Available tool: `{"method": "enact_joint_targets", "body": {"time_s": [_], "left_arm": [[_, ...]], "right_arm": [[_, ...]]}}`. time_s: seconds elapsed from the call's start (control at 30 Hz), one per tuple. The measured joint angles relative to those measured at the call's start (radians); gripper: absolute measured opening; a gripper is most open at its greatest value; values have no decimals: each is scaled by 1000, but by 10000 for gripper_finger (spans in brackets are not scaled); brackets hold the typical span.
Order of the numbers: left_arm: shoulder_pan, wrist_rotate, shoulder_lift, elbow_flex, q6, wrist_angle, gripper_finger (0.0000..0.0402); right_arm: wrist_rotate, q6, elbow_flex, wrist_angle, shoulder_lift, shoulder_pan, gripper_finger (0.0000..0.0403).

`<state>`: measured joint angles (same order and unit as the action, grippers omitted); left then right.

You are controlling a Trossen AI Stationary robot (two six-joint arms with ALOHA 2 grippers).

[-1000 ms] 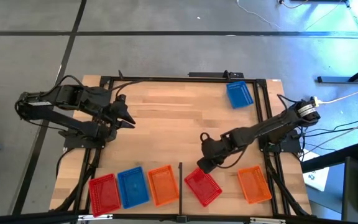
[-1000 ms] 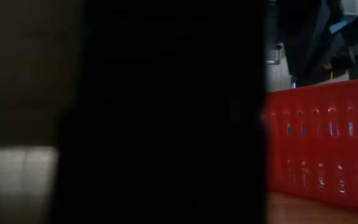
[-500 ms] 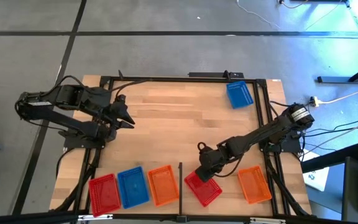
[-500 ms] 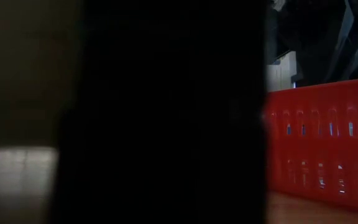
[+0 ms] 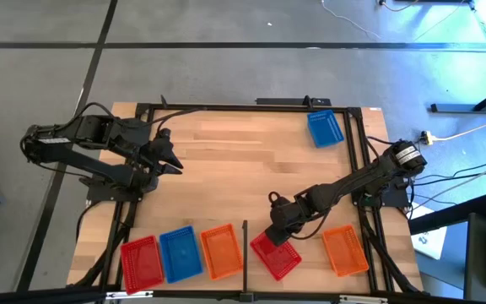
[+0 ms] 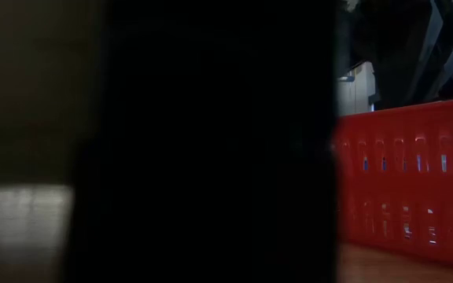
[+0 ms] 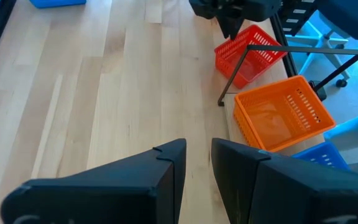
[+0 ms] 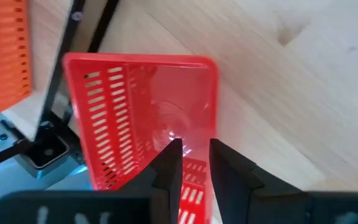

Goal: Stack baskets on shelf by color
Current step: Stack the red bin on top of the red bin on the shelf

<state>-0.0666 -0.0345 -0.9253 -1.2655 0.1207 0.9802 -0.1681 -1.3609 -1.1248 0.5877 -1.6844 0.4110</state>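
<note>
On the pale wooden shelf [image 5: 226,169], a red basket [image 5: 282,258] lies askew just right of the black divider bar [image 5: 245,243]. My right gripper [image 5: 270,237] hangs over the basket's far end, pointing steeply down and open. In the right wrist view its fingers [image 8: 196,149] are above the basket, near one long side wall. My left gripper [image 5: 174,162] waits open and empty above the table's left side. A red [image 5: 140,260], a blue [image 5: 180,252] and an orange basket [image 5: 220,251] lie left of the bar. My right gripper comes from above with both fingers still above the red basket, near the end of its side wall [image 8: 214,112]. A gap shows between the fingers. I cannot tell whether either finger touches the wall. The basket rests flat on the shelf.
An orange basket [image 5: 344,251] lies at the near right and a blue basket [image 5: 325,128] at the far right corner. A black frame [image 5: 251,106] runs round the shelf. In the low view a dark post [image 6: 211,141] blocks most of the picture beside the red basket [image 6: 407,181].
My right gripper has come down and toward the table's near edge over the red basket's far end, and is still moving. Its finger gap is unchanged. The red basket has stayed where it was.
</note>
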Motion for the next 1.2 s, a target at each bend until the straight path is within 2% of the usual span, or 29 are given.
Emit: {"method": "enact_joint_targets", "body": {"time_s": [0.17, 0.43, 0.63, 0.97, 1.2], "left_arm": [[0, 0, 0, 0, 0, 0, 69], [0, 0, 0, 0, 0, 0, 69], [0, 0, 0, 0, 0, 5, 69], [0, 0, 0, 0, 0, 8, 69], [0, 0, 0, 0, 0, 8, 69]], "right_arm": [[0, 1, 0, 37, -4, 0, 78], [-9, -22, 0, -15, -25, 2, 78], [-9, -1, 0, 28, -45, 9, 78], [-17, 8, 0, 4, -62, 9, 78], [-1, 12, -40, 21, -62, 11, 78]]}}
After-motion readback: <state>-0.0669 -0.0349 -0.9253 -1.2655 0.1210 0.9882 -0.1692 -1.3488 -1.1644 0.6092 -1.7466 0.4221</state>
